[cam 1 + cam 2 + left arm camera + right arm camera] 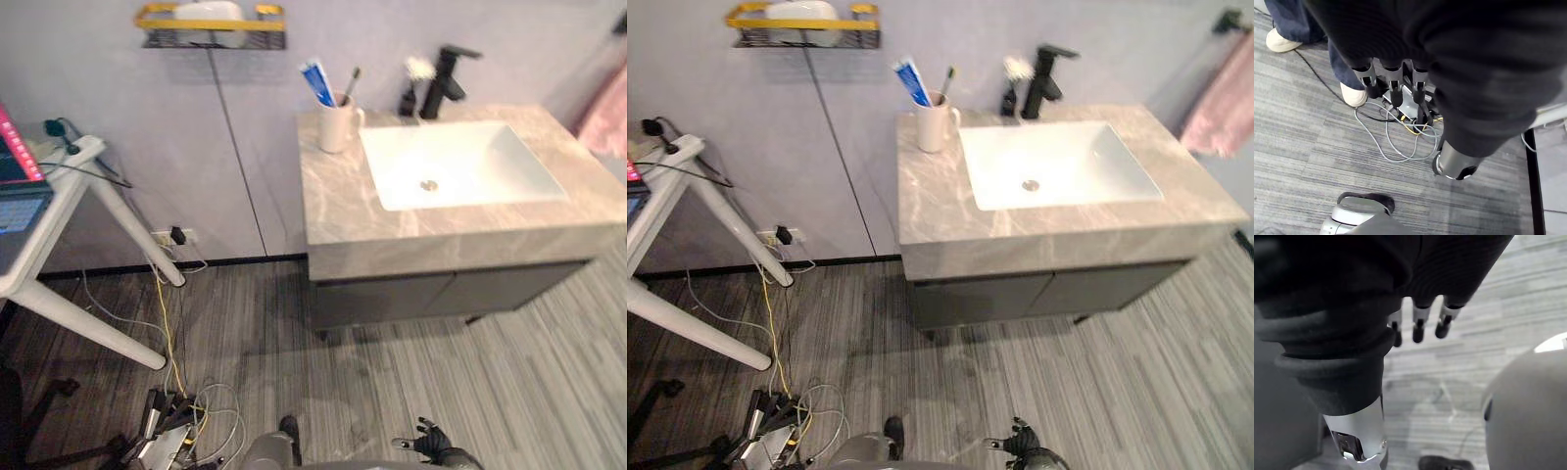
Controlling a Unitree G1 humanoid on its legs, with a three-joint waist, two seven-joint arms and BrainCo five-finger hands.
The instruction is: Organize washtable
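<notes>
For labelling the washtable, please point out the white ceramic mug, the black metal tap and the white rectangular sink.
white ceramic mug (pixel 334 129), left eye view, side wall.
black metal tap (pixel 443 86), left eye view, upright body.
white rectangular sink (pixel 470 157), left eye view, bare floor.

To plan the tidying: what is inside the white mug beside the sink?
A blue-and-white toothpaste tube and a toothbrush stand in the mug. Its wall hides their lower ends and anything at the bottom.
</notes>
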